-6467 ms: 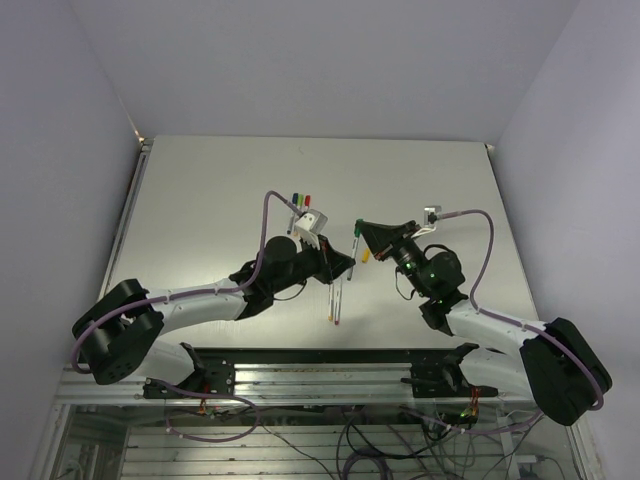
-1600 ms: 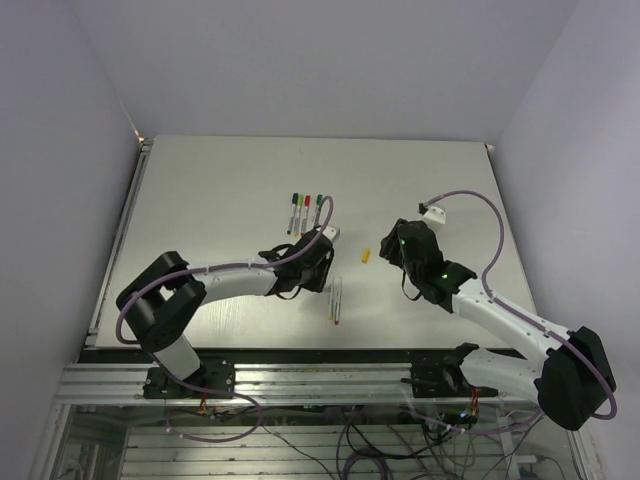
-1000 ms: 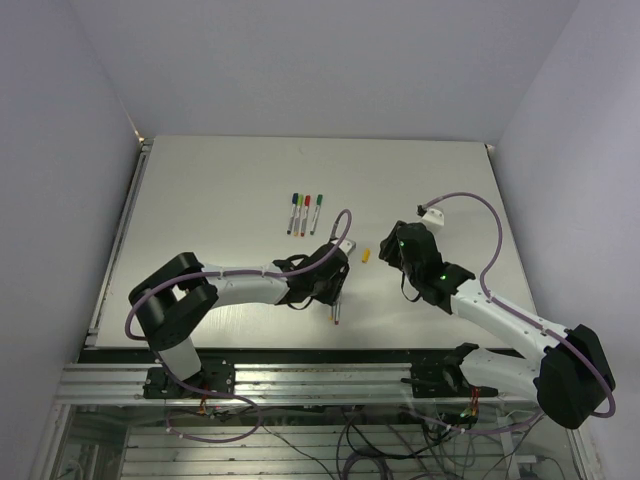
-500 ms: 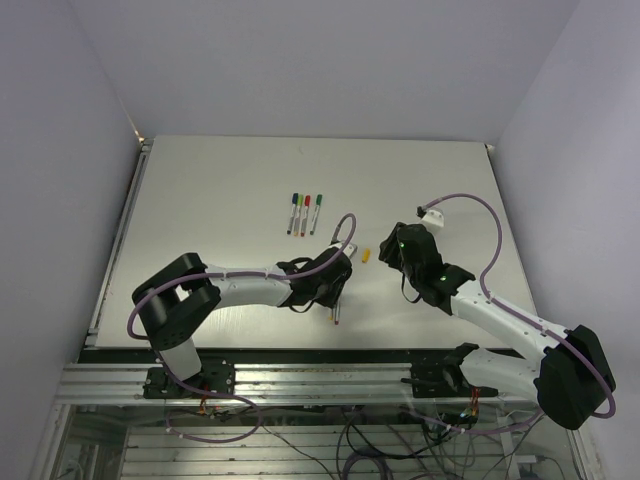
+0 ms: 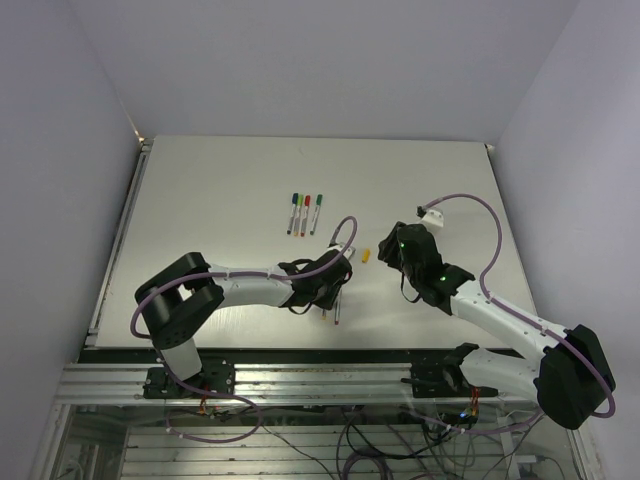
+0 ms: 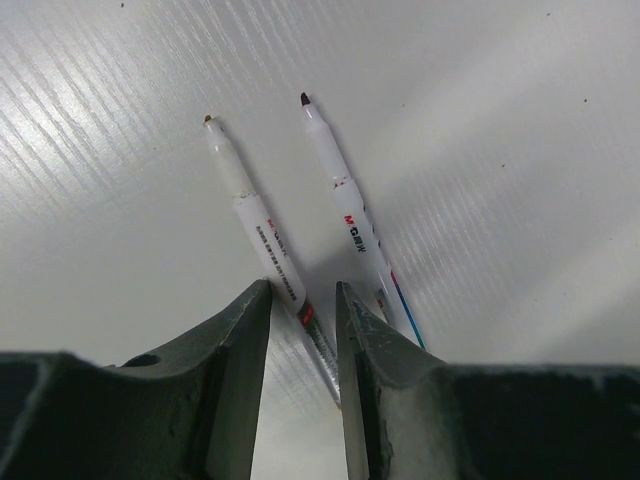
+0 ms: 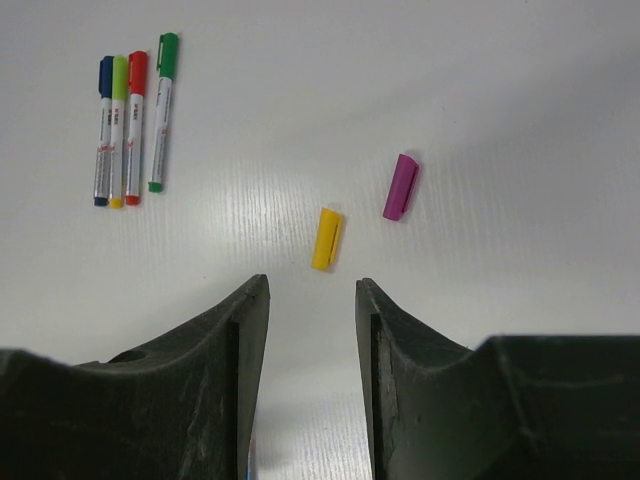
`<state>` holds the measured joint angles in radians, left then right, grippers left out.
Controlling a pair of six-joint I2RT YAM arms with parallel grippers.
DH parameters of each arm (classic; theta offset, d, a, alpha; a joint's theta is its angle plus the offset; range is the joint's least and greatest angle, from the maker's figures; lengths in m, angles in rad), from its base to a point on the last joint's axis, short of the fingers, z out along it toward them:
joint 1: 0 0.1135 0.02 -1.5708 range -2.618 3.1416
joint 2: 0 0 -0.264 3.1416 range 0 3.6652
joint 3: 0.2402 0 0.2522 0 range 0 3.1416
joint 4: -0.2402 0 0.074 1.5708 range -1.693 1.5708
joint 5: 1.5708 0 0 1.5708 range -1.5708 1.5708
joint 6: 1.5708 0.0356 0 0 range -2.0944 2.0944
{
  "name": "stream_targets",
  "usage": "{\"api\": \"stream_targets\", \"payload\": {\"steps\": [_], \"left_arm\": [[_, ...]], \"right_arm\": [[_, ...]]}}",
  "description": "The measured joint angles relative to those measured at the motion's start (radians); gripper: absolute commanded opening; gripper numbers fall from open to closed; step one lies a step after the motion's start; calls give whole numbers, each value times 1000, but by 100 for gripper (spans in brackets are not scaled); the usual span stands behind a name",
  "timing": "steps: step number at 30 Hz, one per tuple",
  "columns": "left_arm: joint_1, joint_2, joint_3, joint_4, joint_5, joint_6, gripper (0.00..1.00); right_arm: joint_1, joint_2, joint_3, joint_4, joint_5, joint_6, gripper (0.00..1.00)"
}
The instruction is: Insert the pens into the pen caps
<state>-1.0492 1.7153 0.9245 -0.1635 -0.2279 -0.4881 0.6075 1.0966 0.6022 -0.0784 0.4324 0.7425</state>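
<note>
Centre the part-open left tool [image 6: 300,290] astride the rear of the thin white-grey uncapped marker pen [image 6: 262,235] lying mid-frame on the tabletop [image 6: 500,120], then close squarely, sparing the neighbouring uncapped pen [image 6: 350,225]. Ready the open, empty right tool [image 7: 312,290] over the stubby yellow plastic cap [image 7: 327,239], mid-frame.

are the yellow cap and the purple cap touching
Apart. The right wrist view shows the yellow cap and the purple cap lying side by side with a plain strip of table between them.
</note>
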Motion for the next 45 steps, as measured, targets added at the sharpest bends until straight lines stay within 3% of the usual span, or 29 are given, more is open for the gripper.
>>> {"api": "stream_targets", "payload": {"steps": [16, 23, 40, 42, 45], "left_arm": [[-3, -47, -63, -5, -40, -44, 42], [-8, -52, -70, -15, -52, -67, 37], [-60, 30, 18, -123, -188, -117, 35], [-63, 35, 17, -126, -190, -121, 32], [-68, 39, 17, -121, -190, -127, 15]], "right_arm": [[0, 2, -8, 7, -20, 6, 39], [0, 18, -8, 15, -26, 5, 39], [0, 16, -10, 29, -39, 6, 39], [0, 16, -11, 29, -41, 8, 39], [0, 15, -18, 29, -43, 12, 39]]}}
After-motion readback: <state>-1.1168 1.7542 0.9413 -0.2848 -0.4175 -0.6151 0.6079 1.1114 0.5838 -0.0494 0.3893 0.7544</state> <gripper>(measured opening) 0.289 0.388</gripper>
